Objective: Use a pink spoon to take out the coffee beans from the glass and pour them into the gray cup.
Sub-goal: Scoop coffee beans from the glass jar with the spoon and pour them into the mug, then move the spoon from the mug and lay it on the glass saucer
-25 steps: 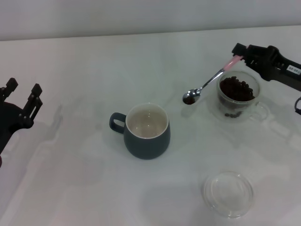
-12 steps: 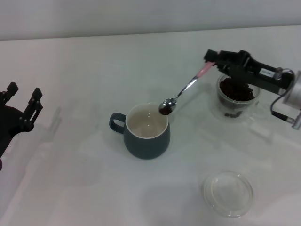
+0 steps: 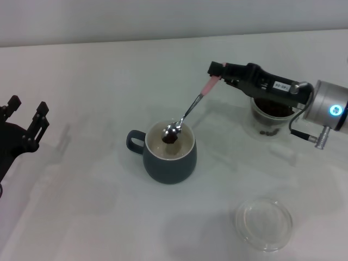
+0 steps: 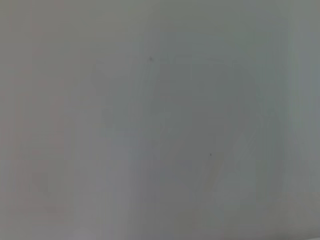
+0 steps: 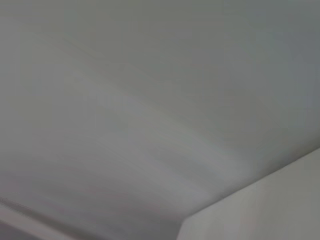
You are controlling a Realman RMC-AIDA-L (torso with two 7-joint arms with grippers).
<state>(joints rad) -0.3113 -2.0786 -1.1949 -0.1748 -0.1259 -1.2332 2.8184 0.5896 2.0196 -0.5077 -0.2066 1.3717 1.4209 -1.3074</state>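
The right claw [image 3: 217, 71] is clamped on the pink end of the spoon [image 3: 187, 111], high above the table [image 3: 98, 81]. From the claw the spoon slants down and toward the robot's left, its shiny bowl tipped inside the mouth of the gray cup [image 3: 170, 151]. A small dark clump of coffee beans [image 3: 169, 138] shows just under the spoon's bowl, against the cup's cream inside. The cup stands below the claw and to its left, nearer the robot, with its loop handle turned away from the claw. To the right of the claw, under the arm's dark body, stands the glass [image 3: 270, 119], partly hidden by the arm; dark beans fill its upper part and a few lie lower down. Well below the claw, close to the robot, lies a flat clear dish [image 3: 264, 224]. Far off across the table, the left claw [image 3: 26, 110] hovers at the edge with its fingers spread apart, holding nothing. Both wrist views show only blank gray surface.
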